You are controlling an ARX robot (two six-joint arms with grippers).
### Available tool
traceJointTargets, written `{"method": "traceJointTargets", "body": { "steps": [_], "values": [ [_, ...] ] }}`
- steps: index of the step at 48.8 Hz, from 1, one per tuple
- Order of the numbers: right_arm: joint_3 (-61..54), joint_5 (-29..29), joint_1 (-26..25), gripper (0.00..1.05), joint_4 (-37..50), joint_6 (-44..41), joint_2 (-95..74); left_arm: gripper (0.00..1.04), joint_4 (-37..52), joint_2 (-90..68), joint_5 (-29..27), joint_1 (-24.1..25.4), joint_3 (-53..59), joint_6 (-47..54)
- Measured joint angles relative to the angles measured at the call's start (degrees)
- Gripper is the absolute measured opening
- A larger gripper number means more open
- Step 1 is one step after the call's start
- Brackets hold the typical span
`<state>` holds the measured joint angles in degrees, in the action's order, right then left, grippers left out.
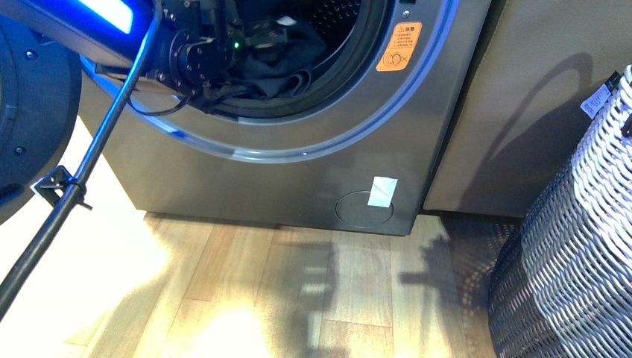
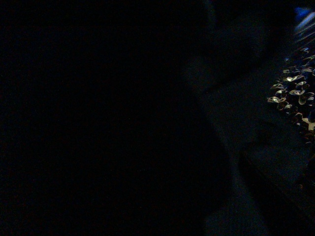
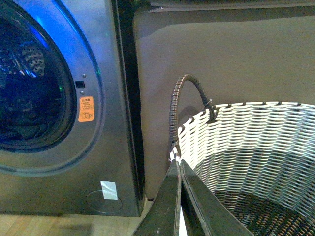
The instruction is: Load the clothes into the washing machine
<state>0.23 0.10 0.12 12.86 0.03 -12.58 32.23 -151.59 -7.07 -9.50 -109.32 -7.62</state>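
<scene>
The grey-silver washing machine point(image 1: 298, 164) stands with its porthole open and its dark round door point(image 1: 30, 97) swung out to the left. The dark navy clothes point(image 1: 291, 63) lie in the drum's mouth, a small white label showing on top. My left gripper point(image 1: 261, 36) reaches through the porthole and is open just above the clothes. The left wrist view is dark. In the right wrist view my right gripper point(image 3: 176, 160) is shut on nothing, above the rim of a wicker basket point(image 3: 246, 132), to the right of the washing machine point(image 3: 113, 98).
A grey-brown cabinet point(image 1: 536, 97) adjoins the machine on the right. The white and dark wicker basket point(image 1: 589, 224) stands on the wooden floor point(image 1: 298, 298) at far right. An orange warning sticker point(image 1: 399, 46) sits beside the porthole. A black rod point(image 1: 74, 186) slants across the left.
</scene>
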Motion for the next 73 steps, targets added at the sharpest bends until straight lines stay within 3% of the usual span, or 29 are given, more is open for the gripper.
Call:
{"method": "traceJointTargets", "body": {
  "steps": [7, 11, 14, 16, 40, 57, 65, 73],
  "values": [
    [0.00, -0.02, 0.00, 0.02, -1.81, 0.00, 1.75, 1.00, 0.11, 0.52, 1.53, -0.02, 0.42, -0.55],
    [0.02, 0.00, 0.00, 0.02, -3.28, 0.00, 3.19, 0.98, 1.05, 2.03, 2.16, -0.04, 2.27, -1.29],
    [0.07, -0.04, 0.00, 0.02, -11.45, -0.02, 9.29, 0.98, 2.73, 4.04, 2.69, 0.02, 5.18, -2.05],
    [0.07, -0.04, 0.00, 0.02, -12.50, -0.02, 11.65, 0.98, 4.20, 5.44, 3.06, 0.02, 7.54, -2.34],
    [0.07, -0.04, 0.00, 0.02, -12.83, -0.02, 12.33, 0.98, 16.06, 27.36, 8.81, -0.98, 39.15, -2.03],
    [0.07, -0.02, 0.00, 0.02, -12.83, -0.02, 12.33, 0.98, 11.41, 60.59, 14.45, 0.39, 64.28, 3.13],
    [0.07, -0.04, 0.00, 0.39, -12.83, -0.07, 12.33, 0.98, 6.69, 76.94, 18.23, 3.54, 71.65, 5.44],
    [0.07, -0.02, 0.00, 0.65, -12.83, -0.07, 12.33, 0.98, 0.13, 88.96, 21.35, 5.60, 76.41, 6.38]
  ]
}}
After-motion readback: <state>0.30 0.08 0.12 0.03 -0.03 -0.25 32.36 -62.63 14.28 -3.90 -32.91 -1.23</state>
